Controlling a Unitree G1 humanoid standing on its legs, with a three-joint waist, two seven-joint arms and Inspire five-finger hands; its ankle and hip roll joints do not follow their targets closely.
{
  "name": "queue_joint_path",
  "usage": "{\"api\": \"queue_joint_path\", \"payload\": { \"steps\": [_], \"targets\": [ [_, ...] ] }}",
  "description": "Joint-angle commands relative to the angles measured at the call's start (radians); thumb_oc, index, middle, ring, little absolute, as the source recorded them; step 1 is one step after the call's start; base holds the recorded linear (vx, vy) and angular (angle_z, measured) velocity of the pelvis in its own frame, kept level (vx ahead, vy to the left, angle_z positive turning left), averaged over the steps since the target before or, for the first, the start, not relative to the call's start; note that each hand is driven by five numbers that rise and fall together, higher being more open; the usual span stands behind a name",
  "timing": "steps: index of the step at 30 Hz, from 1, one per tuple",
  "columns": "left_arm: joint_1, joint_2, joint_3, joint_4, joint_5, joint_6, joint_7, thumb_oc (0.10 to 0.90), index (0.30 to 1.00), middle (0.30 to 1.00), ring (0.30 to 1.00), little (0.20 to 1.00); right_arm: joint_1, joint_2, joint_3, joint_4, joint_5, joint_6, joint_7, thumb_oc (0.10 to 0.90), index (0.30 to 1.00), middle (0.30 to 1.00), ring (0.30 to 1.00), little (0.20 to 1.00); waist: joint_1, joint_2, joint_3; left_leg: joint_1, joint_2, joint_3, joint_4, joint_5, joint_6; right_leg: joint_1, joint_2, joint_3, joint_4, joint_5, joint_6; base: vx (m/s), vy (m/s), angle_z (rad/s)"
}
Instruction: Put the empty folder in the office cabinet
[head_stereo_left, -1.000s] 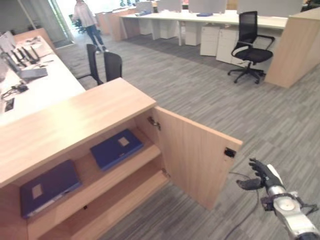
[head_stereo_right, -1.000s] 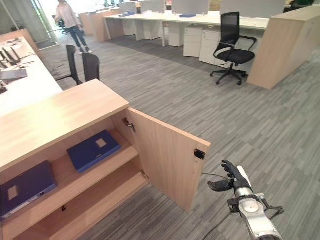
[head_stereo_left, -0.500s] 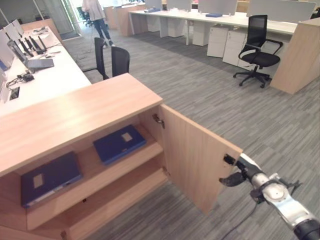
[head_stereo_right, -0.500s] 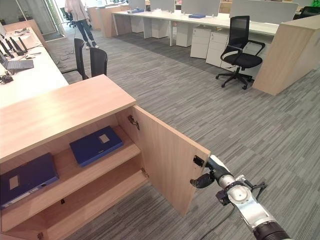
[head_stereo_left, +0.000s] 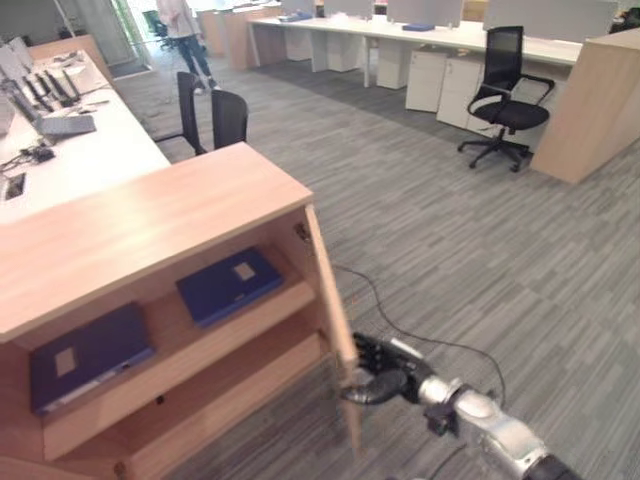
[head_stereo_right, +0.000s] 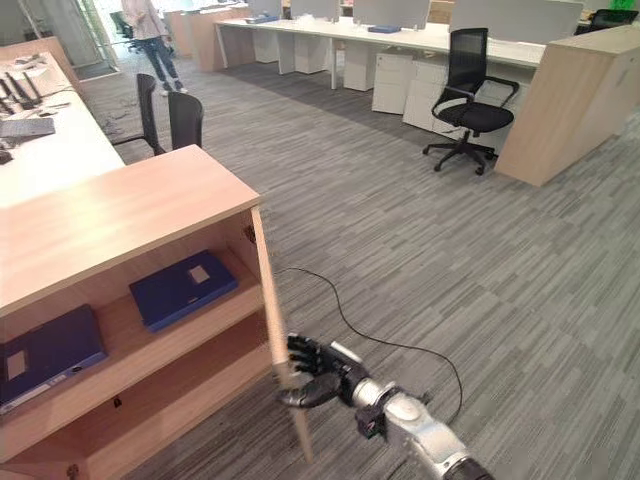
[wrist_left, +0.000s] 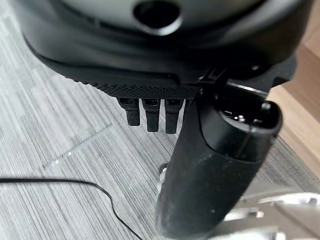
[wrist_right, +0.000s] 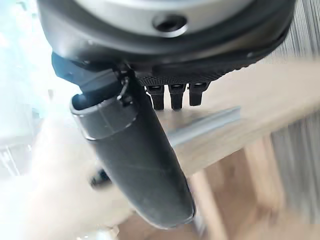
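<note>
The wooden office cabinet stands at the left with its door swung part way in, seen almost edge-on. Two dark blue folders lie flat on its upper shelf: one near the door side, the other further left. My right hand is low at the door's free edge, fingers fairly straight against its outer face and thumb below, holding nothing. In the right wrist view the hand faces the wood panel. My left hand hangs over the carpet with relaxed fingers and nothing in it.
The lower shelf is bare. Two black chairs stand behind the cabinet beside a long white desk. A black swivel chair and more desks are across the carpet. A person walks far off.
The cabinet door has swung from wide open to nearly edge-on towards the cabinet. My right hand has moved left with it, from the open floor to the door's edge.
</note>
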Motion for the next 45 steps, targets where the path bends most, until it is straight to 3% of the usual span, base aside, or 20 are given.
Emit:
{"api": "queue_joint_path", "payload": {
  "steps": [1, 2, 4, 5, 6, 8, 9, 10, 13, 18, 20, 22, 23, 24, 27, 30, 36, 41, 44, 45],
  "targets": [
    [-0.031, 0.070, -0.036, -0.039, -0.021, -0.030, 0.032, 0.800, 0.900, 0.900, 0.900, 0.900, -0.160, 0.137, 0.064, -0.095, 0.101, -0.056, 0.140, 0.800, 0.900, 0.900, 0.900, 0.900, 0.075, -0.104, 0.058, -0.026, -0.043, -0.016, 0.075, -0.046, -0.037, 0.237, 0.043, -0.043, -0.381, 0.048, 0.059, -0.12, -0.054, 0.38],
    [-0.032, 0.070, -0.037, -0.039, -0.021, -0.030, 0.032, 0.800, 0.900, 0.900, 0.900, 0.900, -0.161, 0.137, 0.064, -0.095, 0.101, -0.056, 0.140, 0.800, 0.900, 0.900, 0.900, 0.900, 0.074, -0.104, 0.057, -0.029, -0.043, -0.018, 0.079, -0.048, -0.037, 0.236, 0.043, -0.044, -0.380, 0.048, 0.059, -0.18, -0.071, 0.87],
    [-0.048, 0.069, -0.046, -0.059, -0.053, -0.039, 0.030, 0.800, 0.900, 0.900, 0.900, 0.900, -0.164, 0.119, 0.061, -0.096, 0.101, -0.064, 0.134, 0.800, 0.900, 0.900, 0.900, 0.900, 0.098, -0.117, 0.082, -0.076, -0.040, -0.013, 0.260, -0.111, -0.016, 0.219, 0.012, -0.108, -0.377, 0.055, 0.054, -0.13, -0.053, 1.00],
    [-0.048, 0.069, -0.047, -0.059, -0.054, -0.039, 0.030, 0.800, 0.900, 0.900, 0.900, 0.900, -0.164, 0.119, 0.060, -0.096, 0.101, -0.064, 0.134, 0.800, 0.900, 0.900, 0.900, 0.900, 0.096, -0.116, 0.081, -0.082, -0.037, -0.016, 0.268, -0.116, -0.016, 0.219, 0.013, -0.110, -0.377, 0.054, 0.054, -0.07, -0.010, 0.75],
    [-0.084, 0.059, -0.051, -0.046, -0.070, -0.021, 0.031, 0.800, 0.900, 0.900, 0.900, 0.900, -0.154, 0.127, 0.057, -0.097, 0.110, -0.041, 0.145, 0.800, 0.900, 0.900, 0.900, 0.900, 0.091, -0.117, 0.075, -0.076, -0.044, -0.004, 0.333, -0.188, 0.001, 0.207, 0.000, -0.138, -0.377, 0.061, 0.060, -0.03, 0.018, 0.81],
    [-0.084, 0.076, -0.040, -0.041, -0.081, -0.041, 0.001, 0.800, 0.900, 0.900, 0.900, 0.900, -0.150, 0.116, 0.055, -0.086, 0.092, -0.041, 0.133, 0.800, 0.900, 0.900, 0.900, 0.900, 0.083, -0.116, 0.070, -0.058, -0.046, 0.010, 0.343, -0.224, 0.007, 0.204, -0.004, -0.148, -0.378, 0.067, 0.064, 0.01, 0.082, 0.70],
    [-0.119, 0.106, -0.030, 0.007, -0.075, -0.036, 0.001, 0.800, 0.900, 0.900, 0.900, 0.900, -0.142, 0.122, 0.066, -0.079, 0.095, -0.035, 0.141, 0.800, 0.900, 0.900, 0.900, 0.900, 0.062, -0.107, 0.051, 0.017, -0.043, 0.053, 0.304, -0.253, 0.003, 0.201, -0.006, -0.165, -0.376, 0.070, 0.076, 0.03, 0.118, 0.54],
    [-0.118, 0.107, -0.029, 0.008, -0.075, -0.038, 0.000, 0.800, 0.900, 0.900, 0.900, 0.900, -0.142, 0.123, 0.067, -0.079, 0.095, -0.035, 0.140, 0.800, 0.900, 0.900, 0.900, 0.900, 0.063, -0.108, 0.051, 0.020, -0.044, 0.054, 0.301, -0.252, 0.003, 0.203, -0.006, -0.164, -0.376, 0.070, 0.076, 0.04, 0.136, 0.43],
    [-0.147, 0.156, 0.018, 0.042, -0.073, -0.020, -0.003, 0.800, 0.900, 0.900, 0.900, 0.900, -0.120, 0.124, 0.049, -0.056, 0.108, -0.013, 0.142, 0.800, 0.900, 0.900, 0.900, 0.900, 0.041, -0.084, 0.018, 0.141, -0.018, 0.108, 0.202, -0.206, -0.030, 0.186, -0.031, -0.251, -0.376, 0.083, 0.093, -0.01, 0.155, 0.41],
    [-0.131, 0.158, 0.021, 0.029, -0.070, -0.018, -0.026, 0.800, 0.900, 0.900, 0.900, 0.900, -0.091, 0.097, -0.016, 0.038, 0.037, -0.023, 0.127, 0.800, 0.900, 0.900, 0.900, 0.900, 0.042, -0.060, -0.010, 0.165, -0.041, 0.103, 0.115, -0.189, -0.047, 0.160, -0.085, -0.370, -0.360, 0.103, 0.109, -0.09, 0.182, 1.05],
    [-0.129, 0.149, -0.010, 0.018, -0.024, -0.015, -0.050, 0.800, 0.900, 0.900, 0.900, 0.900, -0.038, 0.080, -0.071, 0.106, -0.056, -0.024, 0.106, 0.800, 0.900, 0.900, 0.900, 0.900, 0.039, -0.037, -0.024, 0.137, -0.060, 0.152, 0.039, -0.220, -0.024, 0.164, -0.138, -0.441, -0.339, 0.132, 0.116, -0.10, 0.327, 1.21],
    [-0.127, 0.137, -0.027, 0.016, -0.001, -0.014, -0.055, 0.800, 0.900, 0.900, 0.900, 0.900, -0.015, 0.090, -0.089, 0.168, -0.100, -0.025, 0.087, 0.800, 0.900, 0.900, 0.900, 0.900, 0.040, -0.028, -0.026, 0.140, -0.082, 0.151, -0.001, -0.230, -0.010, 0.164, -0.158, -0.454, -0.327, 0.141, 0.121, -0.08, 0.360, 1.32],
    [-0.116, 0.119, -0.035, 0.009, 0.012, -0.007, -0.060, 0.800, 0.900, 0.900, 0.900, 0.900, 0.037, 0.090, -0.136, 0.249, -0.217, -0.028, 0.056, 0.800, 0.900, 0.900, 0.900, 0.900, 0.057, -0.014, -0.024, 0.145, -0.123, 0.125, -0.067, -0.242, 0.017, 0.168, -0.202, -0.486, -0.307, 0.165, 0.138, -0.08, 0.274, 0.99],
    [-0.115, 0.119, -0.037, 0.009, 0.012, -0.007, -0.060, 0.800, 0.900, 0.900, 0.900, 0.900, 0.038, 0.091, -0.138, 0.250, -0.219, -0.029, 0.056, 0.800, 0.900, 0.900, 0.900, 0.900, 0.056, -0.015, -0.025, 0.144, -0.126, 0.122, -0.070, -0.241, 0.020, 0.168, -0.205, -0.489, -0.307, 0.166, 0.140, -0.12, 0.361, 0.77],
    [-0.117, 0.064, -0.032, 0.020, -0.014, -0.007, -0.028, 0.800, 0.900, 0.900, 0.900, 0.900, 0.060, 0.127, -0.197, 0.429, -0.417, -0.037, -0.043, 0.800, 0.900, 0.900, 0.900, 0.900, 0.071, -0.011, -0.020, 0.118, -0.185, 0.069, -0.099, -0.254, 0.063, 0.165, -0.256, -0.512, -0.294, 0.204, 0.165, -0.10, 0.263, 0.48],
    [-0.139, -0.028, -0.040, 0.039, -0.059, 0.000, -0.013, 0.800, 0.900, 0.900, 0.900, 0.900, 0.075, 0.243, -0.305, 0.731, -0.466, -0.024, -0.147, 0.800, 0.900, 0.900, 0.900, 0.900, 0.097, -0.040, -0.023, 0.083, -0.251, 0.006, -0.103, -0.276, 0.102, 0.178, -0.309, -0.535, -0.299, 0.246, 0.199, -0.10, 0.263, 0.56],
    [-0.158, -0.047, -0.016, 0.022, -0.211, -0.003, -0.021, 0.800, 0.900, 0.900, 0.900, 0.900, 0.085, 0.312, -0.457, 1.034, -0.499, 0.009, -0.233, 0.800, 0.900, 0.900, 0.900, 0.900, 0.142, -0.062, -0.034, 0.041, -0.296, -0.074, -0.103, -0.270, 0.122, 0.204, -0.340, -0.582, -0.305, 0.263, 0.223, -0.04, 0.098, 0.39],
    [-0.131, 0.092, 0.059, -0.033, -0.317, -0.029, -0.056, 0.800, 0.900, 0.900, 0.900, 0.900, 0.111, 0.253, -0.601, 1.183, -0.529, 0.010, -0.239, 0.800, 0.900, 0.900, 0.900, 0.900, 0.163, -0.027, -0.035, 0.003, -0.315, -0.171, -0.103, -0.245, 0.124, 0.210, -0.322, -0.528, -0.319, 0.242, 0.230, -0.03, 0.086, 1.20],
    [-0.141, 0.110, 0.085, -0.076, -0.351, -0.063, -0.024, 0.800, 0.900, 0.900, 0.900, 0.900, 0.135, 0.239, -0.649, 1.215, -0.490, -0.003, -0.248, 0.800, 0.900, 0.900, 0.900, 0.900, 0.126, -0.031, -0.022, 0.004, -0.321, -0.227, -0.103, -0.249, 0.127, 0.164, -0.271, -0.246, -0.313, 0.182, 0.218, 0.00, 0.029, 0.54],
    [-0.156, 0.131, 0.071, -0.103, -0.307, -0.076, -0.013, 0.800, 0.900, 0.900, 0.900, 0.900, 0.142, 0.213, -0.682, 1.226, -0.468, -0.008, -0.248, 0.800, 0.900, 0.900, 0.900, 0.900, 0.094, -0.028, -0.016, 0.002, -0.345, -0.243, -0.103, -0.240, 0.142, 0.157, -0.245, -0.126, -0.337, 0.206, 0.220, 0.05, 0.066, 0.53]
  ]
}}
